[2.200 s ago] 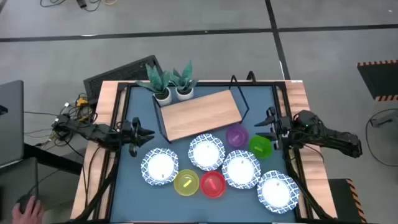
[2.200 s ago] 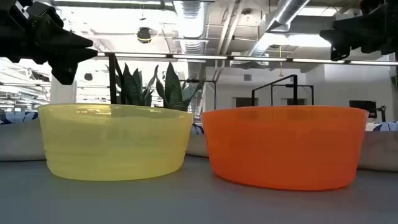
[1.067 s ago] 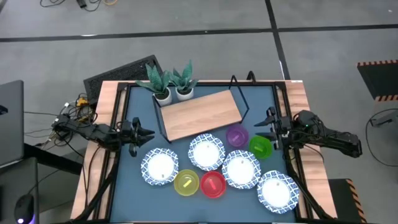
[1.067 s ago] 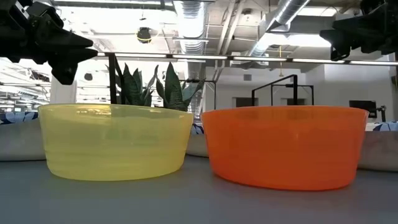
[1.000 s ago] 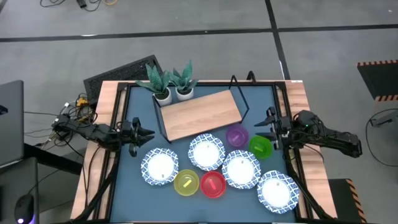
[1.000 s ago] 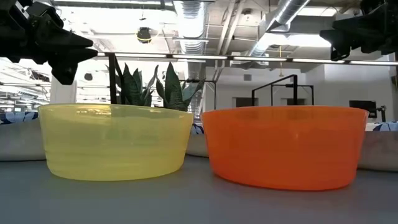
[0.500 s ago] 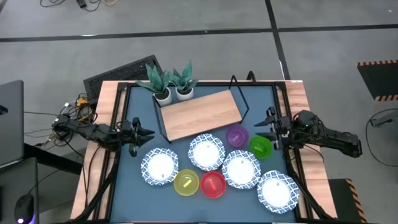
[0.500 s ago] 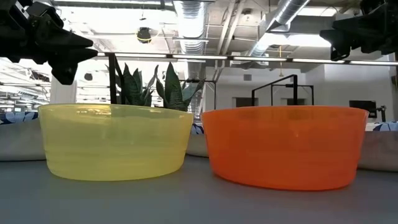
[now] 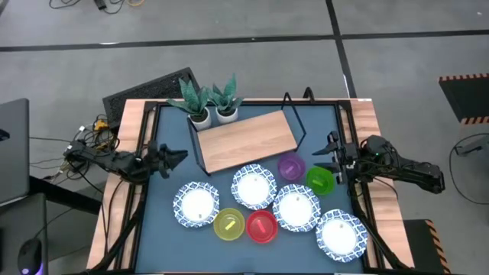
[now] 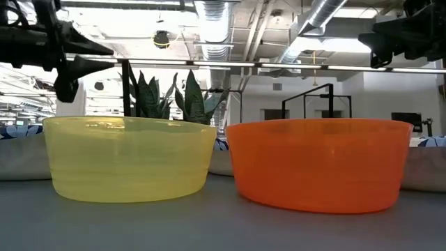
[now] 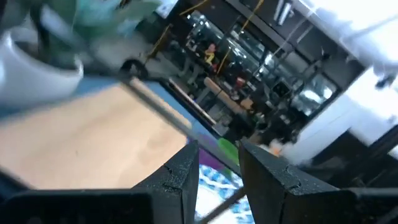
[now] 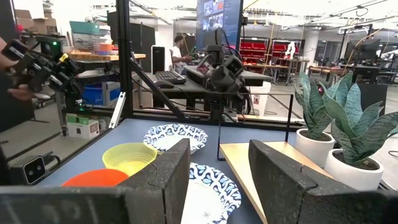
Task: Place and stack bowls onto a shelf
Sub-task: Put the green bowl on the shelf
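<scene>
At the table's left edge, the left gripper [image 9: 177, 156] has swung toward the shelf [image 9: 246, 140], jaws slightly parted and empty; the right gripper [image 9: 330, 156], parted too, waits beside the green bowl [image 9: 320, 180]. All eight bowls (four patterned, four plain) sit empty nearer than the bare shelf.

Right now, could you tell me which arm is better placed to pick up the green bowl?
Probably the right. Its gripper, jaws open, sits beside the green bowl, while the left gripper waits across the table, beyond the shelf.
</scene>
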`<state>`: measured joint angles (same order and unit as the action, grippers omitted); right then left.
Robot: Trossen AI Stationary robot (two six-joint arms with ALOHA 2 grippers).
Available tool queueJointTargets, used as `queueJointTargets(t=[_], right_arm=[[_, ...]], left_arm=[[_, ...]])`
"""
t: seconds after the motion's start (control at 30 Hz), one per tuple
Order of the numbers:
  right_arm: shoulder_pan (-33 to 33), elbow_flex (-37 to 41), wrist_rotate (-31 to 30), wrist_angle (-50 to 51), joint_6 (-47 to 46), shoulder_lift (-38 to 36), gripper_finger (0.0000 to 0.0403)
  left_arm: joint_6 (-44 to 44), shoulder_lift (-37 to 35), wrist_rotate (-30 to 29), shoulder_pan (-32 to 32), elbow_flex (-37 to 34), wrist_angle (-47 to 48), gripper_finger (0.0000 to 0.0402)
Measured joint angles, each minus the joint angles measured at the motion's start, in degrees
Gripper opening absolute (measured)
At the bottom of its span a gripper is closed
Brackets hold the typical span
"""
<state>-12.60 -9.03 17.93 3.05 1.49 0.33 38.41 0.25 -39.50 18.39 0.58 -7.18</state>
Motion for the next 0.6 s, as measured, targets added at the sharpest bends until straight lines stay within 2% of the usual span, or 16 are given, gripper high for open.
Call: queueJointTargets(t=[0.1, 0.23, 0.33, 0.43, 0.6], right_arm=[[0.0, 0.01, 0.01, 0.02, 0.0, -0.01, 0.0189], [-0.02, 0.01, 0.0, -0.01, 0.0, -0.01, 0.0189], [0.0, 0.01, 0.0, -0.45, -0.13, 0.0, 0.0189], [0.0, 0.01, 0.01, -0.7, -0.15, -0.01, 0.0189], [0.0, 0.01, 0.0, -7.68, -8.07, -0.01, 0.0189]], left_arm=[[5.11, 0.0, -0.11, 0.0, 0.0, 2.76, 0.0099], [4.66, 0.0, -0.52, 0.0, 0.0, 2.57, 0.0099], [2.72, 0.0, -2.93, 0.0, 0.0, 2.55, 0.0099], [6.46, 0.02, -6.46, 0.0, 0.0, 2.56, 0.0099], [11.21, 0.02, -7.02, 0.0, 0.01, -2.34, 0.0099]])
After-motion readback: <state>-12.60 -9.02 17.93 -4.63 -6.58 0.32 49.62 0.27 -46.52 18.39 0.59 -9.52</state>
